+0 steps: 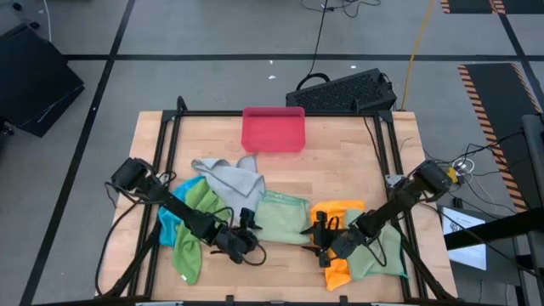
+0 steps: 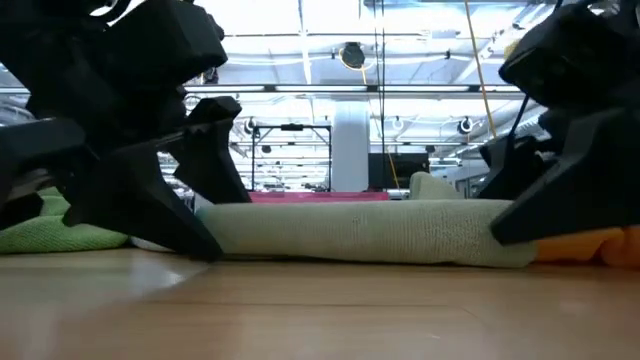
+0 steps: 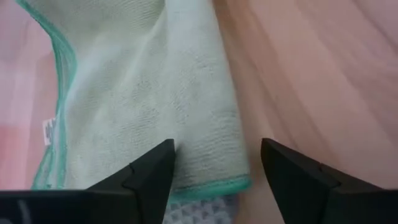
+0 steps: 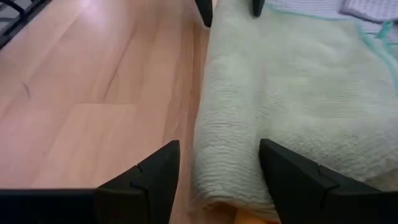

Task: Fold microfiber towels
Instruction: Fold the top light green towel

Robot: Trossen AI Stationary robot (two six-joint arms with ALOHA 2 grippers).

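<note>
From above, the folded pale green microfiber towel (image 1: pixel 282 218) lies near the front of the wooden table (image 1: pixel 340 174), right between the two arms. The left gripper (image 1: pixel 249 229) sits at its left end and the right gripper (image 1: pixel 320 231) at its right end. There's a lot of clutter around it: a light grey cloth (image 1: pixel 231 176) just behind, a bright green cloth (image 1: pixel 194 229) and a blue cloth (image 1: pixel 170 223) under the left arm, an orange cloth (image 1: pixel 338 242) and another green cloth (image 1: pixel 387 251) under the right arm. The rigid pink-red rectangular tray (image 1: pixel 273 129) sits at the back with nothing in it that I can see. A bulky black case (image 1: pixel 344 91) lies on the floor beyond.

The low view shows the pale towel as a flat roll on the table, with dark gripper parts blocking both ends.

Left wrist: fingers (image 3: pixel 152 177) spread apart, the towel's teal-edged corner between them, not pinched.

Right wrist: fingers (image 4: pixel 155 180) spread too, straddling the towel's end, with some orange peeking out underneath. Nothing is gripped.
</note>
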